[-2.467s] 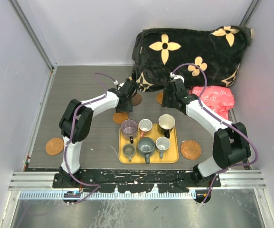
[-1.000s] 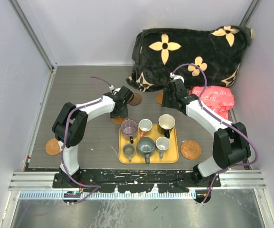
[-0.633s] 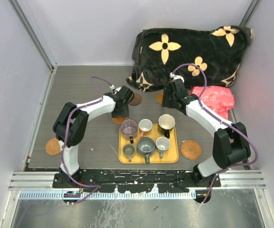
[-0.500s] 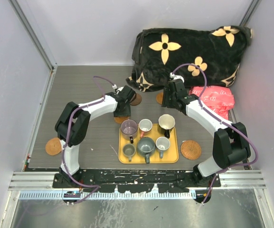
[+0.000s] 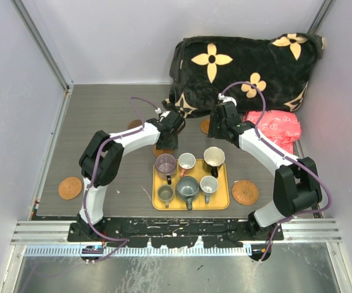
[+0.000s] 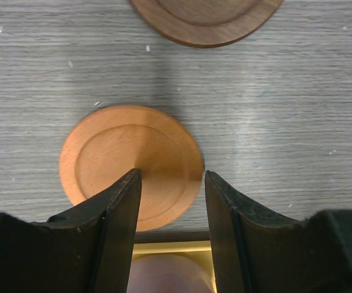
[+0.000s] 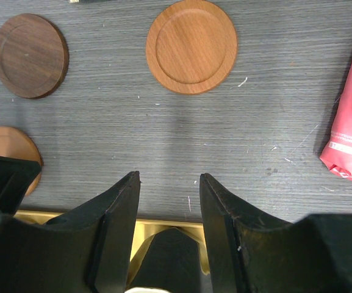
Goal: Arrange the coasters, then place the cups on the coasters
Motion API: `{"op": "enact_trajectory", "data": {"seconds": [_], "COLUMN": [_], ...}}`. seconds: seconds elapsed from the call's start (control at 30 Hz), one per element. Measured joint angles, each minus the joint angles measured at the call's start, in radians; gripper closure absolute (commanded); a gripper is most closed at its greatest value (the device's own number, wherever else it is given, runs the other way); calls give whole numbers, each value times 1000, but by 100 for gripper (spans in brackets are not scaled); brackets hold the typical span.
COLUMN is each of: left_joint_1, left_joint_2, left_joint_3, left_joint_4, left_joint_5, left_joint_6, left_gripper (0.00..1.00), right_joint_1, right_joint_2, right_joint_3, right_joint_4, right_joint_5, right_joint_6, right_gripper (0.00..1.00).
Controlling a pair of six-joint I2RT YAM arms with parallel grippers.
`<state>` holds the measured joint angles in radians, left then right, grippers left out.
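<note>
Left gripper [image 6: 172, 178] — jaws narrowly parted, empty — above the orange-brown coaster [image 6: 118, 152]; right gripper [image 7: 166, 178] likewise parted, holding nothing

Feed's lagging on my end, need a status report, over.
Left gripper open, low over orange coaster. Right gripper open, empty, above yellow tray edge. Six cups on tray, none placed. No obstruction seen.

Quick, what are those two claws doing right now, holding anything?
Left gripper: open, empty, above the orange-brown coaster.
Right gripper: open, empty.
</note>
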<state>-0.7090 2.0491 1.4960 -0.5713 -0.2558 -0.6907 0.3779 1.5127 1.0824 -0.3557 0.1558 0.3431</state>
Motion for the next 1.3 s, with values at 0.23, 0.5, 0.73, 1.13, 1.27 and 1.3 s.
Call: {"op": "enact_trajectory", "data": {"seconds": [0.23, 0.5, 0.73, 1.13, 1.27, 1.3], "left_joint_1": [-12, -14, -16, -16, -14, -12], "left_joint_2": [28, 41, 31, 16, -19, -26], "left_joint_3": [45, 68, 61, 53, 16, 8], "left_joint_4": [-2, -2, -16, -77, -75, -77], "left_joint_5": [26, 39, 25, -25, -40, -42], "left_joint_6": [-5, -8, 3, 29, 31, 31], "left_gripper": [53, 52, 51, 51, 50, 50], "right_joint_1": [0, 0, 0, 0, 0, 0], "right_joint_2": [0, 0, -2, -4, -9, -10], "right_joint_3": [0, 0, 0, -2, -5, -5], "right_joint_4": [0, 0, 6, 12, 11, 11], "right_joint_5": [0, 0, 14, 29, 30, 30], "right_joint_6": [0, 0, 0, 4, 4, 5], "right_gripper": [50, 51, 50, 49, 49, 49]}}
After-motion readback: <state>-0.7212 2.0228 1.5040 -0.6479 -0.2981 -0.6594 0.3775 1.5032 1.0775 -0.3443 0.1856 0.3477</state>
